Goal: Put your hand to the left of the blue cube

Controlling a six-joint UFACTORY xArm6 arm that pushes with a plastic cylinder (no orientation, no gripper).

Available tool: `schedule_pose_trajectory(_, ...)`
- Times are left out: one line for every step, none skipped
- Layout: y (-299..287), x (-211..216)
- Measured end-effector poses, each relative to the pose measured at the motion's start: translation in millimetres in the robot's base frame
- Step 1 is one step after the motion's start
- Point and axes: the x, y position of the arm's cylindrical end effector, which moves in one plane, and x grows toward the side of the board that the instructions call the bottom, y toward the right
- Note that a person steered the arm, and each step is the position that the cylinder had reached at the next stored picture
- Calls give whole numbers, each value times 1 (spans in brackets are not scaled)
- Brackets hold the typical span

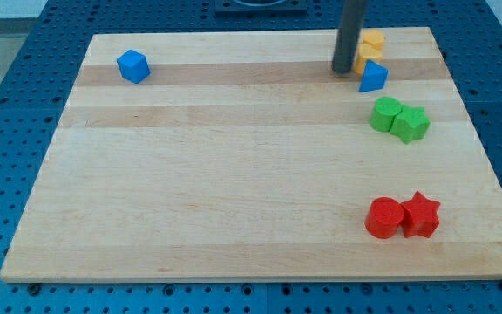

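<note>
Far apart: blue cube at the top left, my tip at the top right

Up in the view's top-left corner of the wooden board (234,174) sits the blue cube (133,66), alone, with bare wood on every side of it. My tip (342,71) is well apart from it, across the board toward the view's right, near the top edge. So the tip stands to the right of the blue cube, on the wrong side for the task. The rod is a plain dark shaft with no fingers, so there is nothing to spread or pinch; it touches no block that I can make out with certainty.

Just beside the tip, to the view's right, are two yellow blocks (371,48), close together, their shapes partly hidden by the rod. Below them, touching or nearly so, is a blue triangular block (373,78). Lower on the right side lie two green blocks (399,119) pressed together. Near the bottom right a red cylinder (383,217) touches a red star (422,215).

No container shows anywhere; every block rests straight on the board, which lies on a blue perforated table (24,105)
</note>
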Motion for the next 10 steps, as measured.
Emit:
schedule_pose_trajectory(-34, -27)
schedule_pose_trajectory(-82, -51)
schedule_pose_trajectory(-158, -66)
schedule_pose_trajectory(-240, -68)
schedule_pose_trajectory(-282, -68)
schedule_pose_trajectory(-282, -68)
schedule_pose_trajectory(-299, -68)
schedule_pose_trajectory(-340, -50)
schedule_pose_trajectory(-373, -12)
schedule_pose_trajectory(-374, -11)
